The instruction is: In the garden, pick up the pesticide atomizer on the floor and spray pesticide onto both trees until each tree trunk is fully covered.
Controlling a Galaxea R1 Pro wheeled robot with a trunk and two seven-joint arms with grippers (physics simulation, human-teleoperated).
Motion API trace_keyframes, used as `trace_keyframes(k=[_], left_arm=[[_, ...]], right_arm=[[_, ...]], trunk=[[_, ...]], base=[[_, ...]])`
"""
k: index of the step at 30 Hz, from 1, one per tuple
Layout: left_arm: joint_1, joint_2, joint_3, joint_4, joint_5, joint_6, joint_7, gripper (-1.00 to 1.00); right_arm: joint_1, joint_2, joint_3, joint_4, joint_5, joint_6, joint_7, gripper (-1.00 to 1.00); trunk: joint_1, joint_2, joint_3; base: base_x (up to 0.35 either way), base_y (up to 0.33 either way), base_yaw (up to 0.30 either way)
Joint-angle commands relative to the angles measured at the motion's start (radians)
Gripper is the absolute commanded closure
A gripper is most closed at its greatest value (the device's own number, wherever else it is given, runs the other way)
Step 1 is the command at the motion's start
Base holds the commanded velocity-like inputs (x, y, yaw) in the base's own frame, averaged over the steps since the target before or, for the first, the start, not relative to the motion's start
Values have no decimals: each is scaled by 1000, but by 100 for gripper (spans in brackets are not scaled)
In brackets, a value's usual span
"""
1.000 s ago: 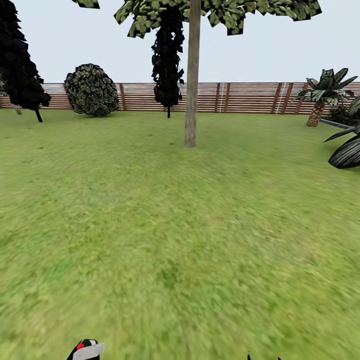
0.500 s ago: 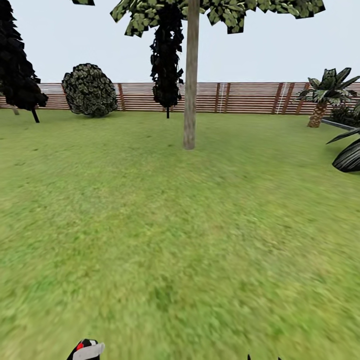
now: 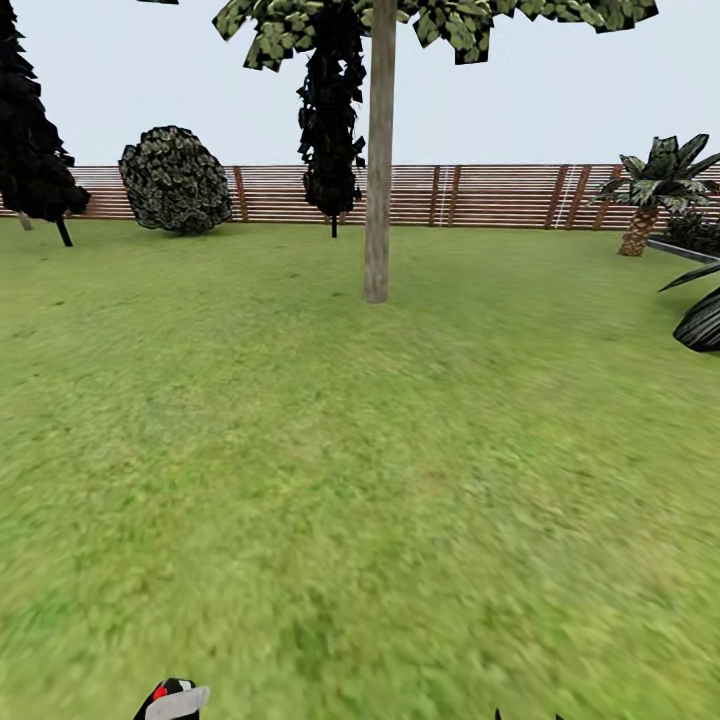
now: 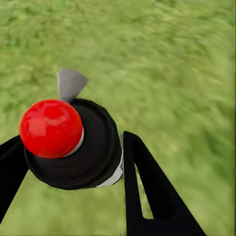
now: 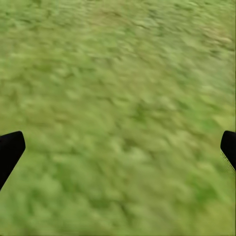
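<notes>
My left gripper is shut on the pesticide atomizer, a black bottle with a round red top and a grey nozzle. Black fingers press it from both sides above the grass. In the head view the atomizer peeks in at the bottom left edge. Ahead stands a tree with a straight grey-brown tree trunk and a green-white canopy, across open lawn. My right gripper is open over bare grass, nothing between its fingertips.
A brown slat fence closes the far side of the lawn. Black cypress-like trees and a round bush stand before it. A short palm and dark striped leaves are at the right.
The whole head view has shifted as the camera moves forward: the trunk sits slightly nearer and lower in the picture. Both grippers keep their places, and the atomizer stays held.
</notes>
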Motion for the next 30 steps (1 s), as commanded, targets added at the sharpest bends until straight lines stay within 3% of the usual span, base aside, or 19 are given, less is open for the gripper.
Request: trace_keyframes(k=[1, 30], left_arm=[[-1, 0, -1, 1, -1, -3, 4, 100], [-1, 0, -1, 1, -1, -3, 4, 100]], right_arm=[[-1, 0, -1, 1, 4, -3, -3, -100], [0, 0, -1, 1, 3, -3, -4, -100]], trunk=[[0, 0, -1], [0, 0, -1]], base=[[342, -75, 0], [342, -15, 0]])
